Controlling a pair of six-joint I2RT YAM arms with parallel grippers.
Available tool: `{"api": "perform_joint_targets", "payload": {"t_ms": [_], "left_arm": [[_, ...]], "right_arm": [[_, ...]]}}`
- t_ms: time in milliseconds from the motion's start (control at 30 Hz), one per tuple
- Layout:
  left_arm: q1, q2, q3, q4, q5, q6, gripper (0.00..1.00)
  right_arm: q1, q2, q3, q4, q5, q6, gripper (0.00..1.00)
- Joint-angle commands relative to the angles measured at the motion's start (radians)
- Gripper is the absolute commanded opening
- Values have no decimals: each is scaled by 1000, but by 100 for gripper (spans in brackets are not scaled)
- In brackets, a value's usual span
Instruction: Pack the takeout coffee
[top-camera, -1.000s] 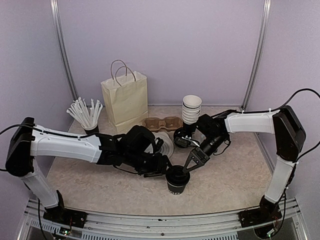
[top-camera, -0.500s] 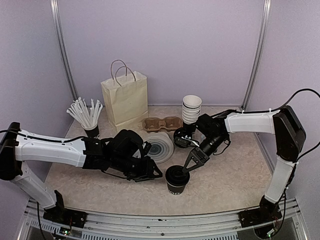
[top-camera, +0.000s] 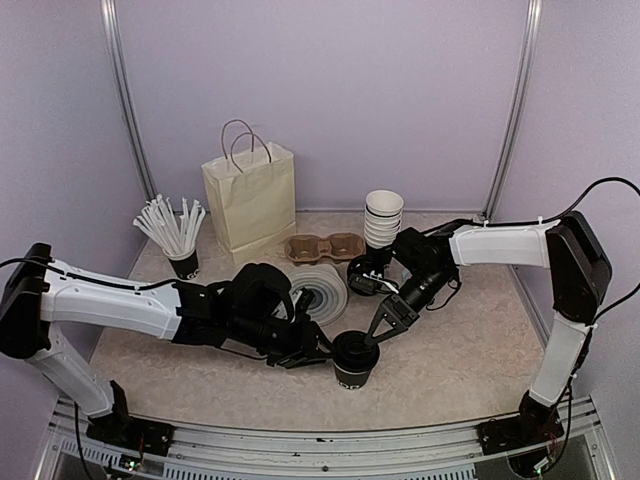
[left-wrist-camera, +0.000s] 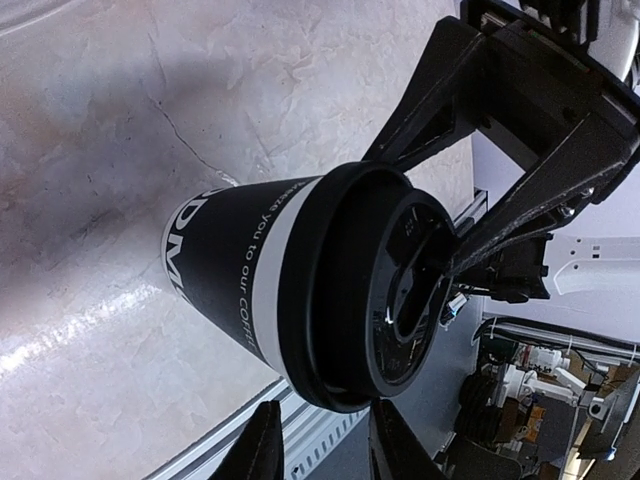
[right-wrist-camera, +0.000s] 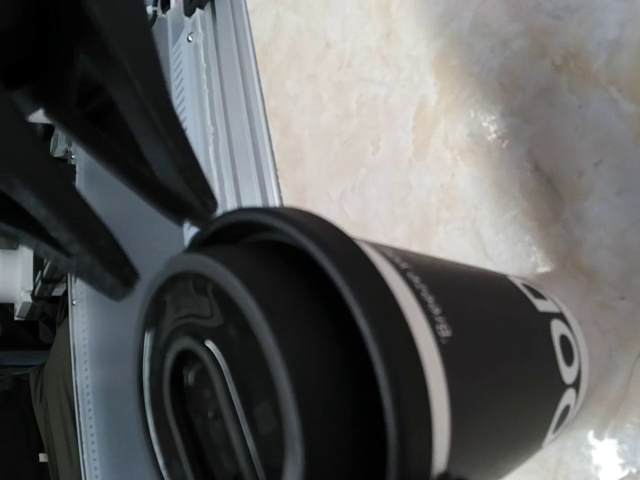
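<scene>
Left wrist: takeout coffee (left-wrist-camera: 250, 270), "to our COFF", on table, right end effector (left-wrist-camera: 425, 212) at its lid; left end effector (left-wrist-camera: 325, 450) half-open, empty

The beige marbled tabletop (top-camera: 470, 340) bore a cream paper bag (top-camera: 250, 200), brown cardboard cup carrier (top-camera: 325, 245), stacked white cups (top-camera: 383, 218) and a black lidded paper cup (top-camera: 354, 365).

In the right wrist view the takeout coffee (right-wrist-camera: 400, 370) is cut off by the lower edge, its lid (right-wrist-camera: 230, 400) blurred. Its white lettering (right-wrist-camera: 560, 370) is only partly shown. Of the left gripper (left-wrist-camera: 322, 452) only the tips are seen; contact with the coffee cannot be told.
</scene>
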Motion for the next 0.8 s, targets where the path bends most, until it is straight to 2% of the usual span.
{"api": "perform_joint_targets", "payload": {"t_ms": [0,133,567,767], "left_arm": [[0,38,-10,59,29,-7,28],[6,63,-11,68,40,-6,26],[31,149,-81,247,88,-41,21],[52,177,-120,248,65,-72,17]], "right_arm": [[19,44,-31,54,204,-23,47],[19,44,-35,55,200,-23,47],[43,88,-55,58,151,-31,47],[48,86,-86,65,153,-36,46]]}}
